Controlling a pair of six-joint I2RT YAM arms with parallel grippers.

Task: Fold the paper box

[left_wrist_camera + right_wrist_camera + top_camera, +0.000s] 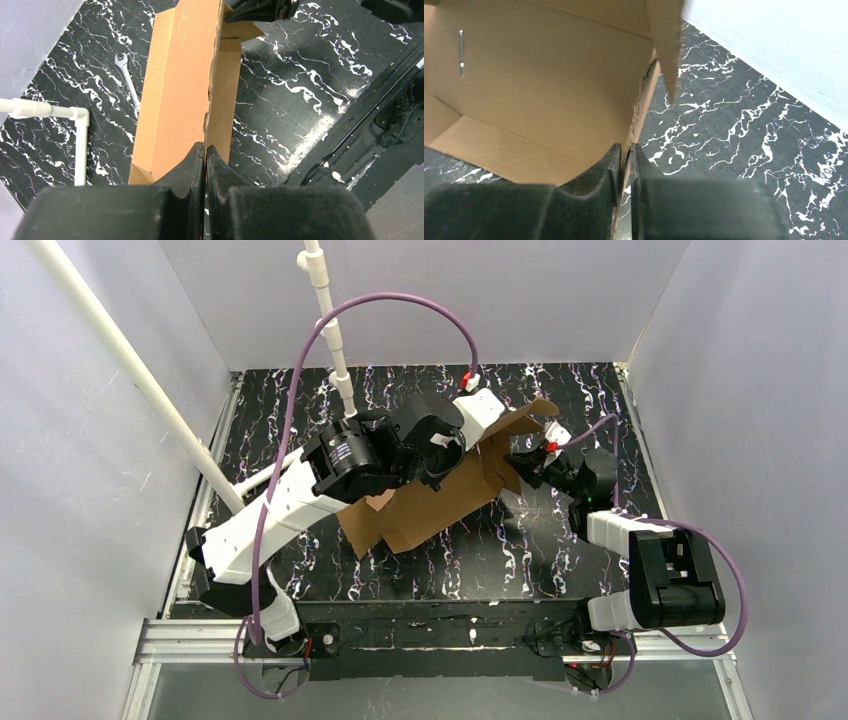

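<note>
The paper box [440, 502] is a brown cardboard sheet, partly folded, held tilted above the black marbled table between both arms. My left gripper [448, 454] is shut on the edge of one upright panel; in the left wrist view the fingertips [205, 148] pinch that thin edge and the panel [175, 85] runs away from them. My right gripper [523, 455] is shut on a side wall at the box's far right end. In the right wrist view the jaws [626, 149] clamp the wall edge, with the box's inside [539, 90] to their left.
A small silver wrench [127, 80] lies on the table behind the box. A white PVC pipe frame [330, 330] stands at the back left, its elbow also in the left wrist view [75, 116]. Grey walls enclose the table on three sides.
</note>
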